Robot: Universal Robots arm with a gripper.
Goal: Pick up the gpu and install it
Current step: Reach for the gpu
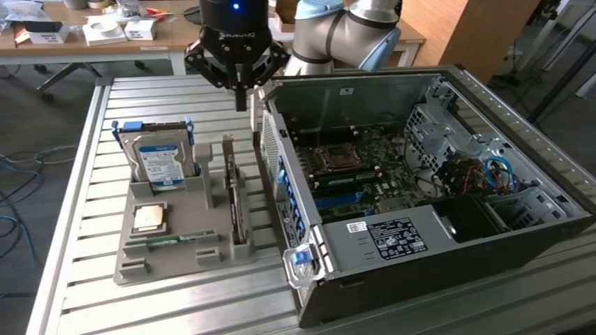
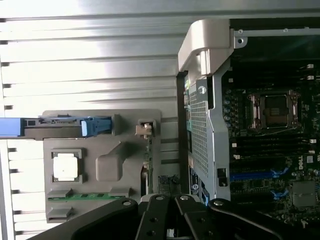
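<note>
Exterior view: a slatted bare-metal worktop (image 1: 102, 139) carries a moulded grey plastic parts tray (image 1: 172, 269) toward the edge at the exterior view's left. An open grey steel computer case (image 1: 391, 241) lies on its side toward the edge at the exterior view's right. The black linked-finger pincer (image 1: 241, 98) on a grey arm (image 1: 336, 31) hangs over the worktop's far part, above the gap between parts tray and computer case. Its fingers are clenched tip to tip, pointing down, with nothing between them.

The gpu (image 1: 234, 202), a thin black rectangular card, stands on its long edge in the slot along the tray side nearest the case, well apart from the pincer. A silver hard drive (image 1: 160, 164) with a blue-white label stands upright in a blue bracket at the tray's far end. A square silver-lidded processor chip (image 1: 149, 218) lies flat mid-tray. A small green memory stick (image 1: 175, 240) stands on its long edge, closer to the worktop's near edge. A green motherboard (image 1: 363, 174) is exposed inside the case.

Wrist view: the pincer (image 2: 169, 212) linkages are drawn together and empty. The gpu (image 2: 146, 170) is seen edge-on as a thin dark strip in the case-side slot of the parts tray (image 2: 105, 127). It sits between the processor chip (image 2: 65, 166) and the perforated wall of the computer case (image 2: 200, 130). The memory stick (image 2: 87, 196) stands on edge in its holders. The hard drive (image 2: 55, 131) is edge-on in its blue bracket. Worktop (image 2: 90, 60) slats run beyond the tray. The motherboard (image 2: 270, 150) shows its socket.
</note>
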